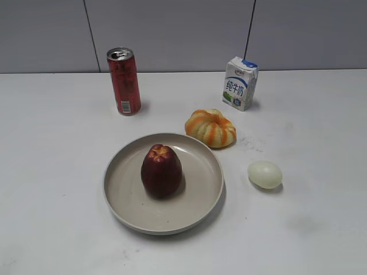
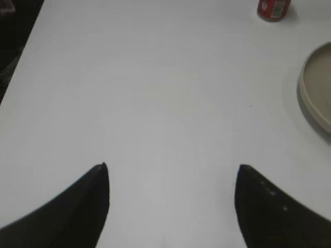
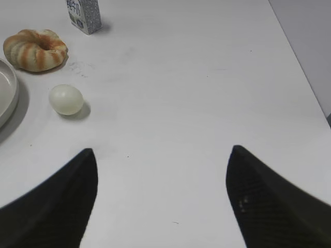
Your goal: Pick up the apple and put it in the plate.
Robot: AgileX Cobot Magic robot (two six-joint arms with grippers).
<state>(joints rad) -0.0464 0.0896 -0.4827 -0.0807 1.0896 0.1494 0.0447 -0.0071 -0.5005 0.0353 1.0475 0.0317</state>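
Observation:
The dark maroon-red apple (image 1: 161, 171) stands upright inside the beige-grey plate (image 1: 123, 197) at the table's middle front. Neither gripper shows in the exterior view. My left gripper (image 2: 172, 168) is open and empty over bare white table, with the plate's rim (image 2: 310, 98) at its right edge. My right gripper (image 3: 162, 152) is open and empty over bare table, with the plate's rim (image 3: 10, 98) at its far left. The apple is out of both wrist views.
A red can (image 1: 124, 81) stands back left, also in the left wrist view (image 2: 273, 8). A milk carton (image 1: 239, 83) stands back right. An orange-and-cream striped pumpkin-like thing (image 1: 210, 128) and a pale egg (image 1: 264, 174) lie right of the plate.

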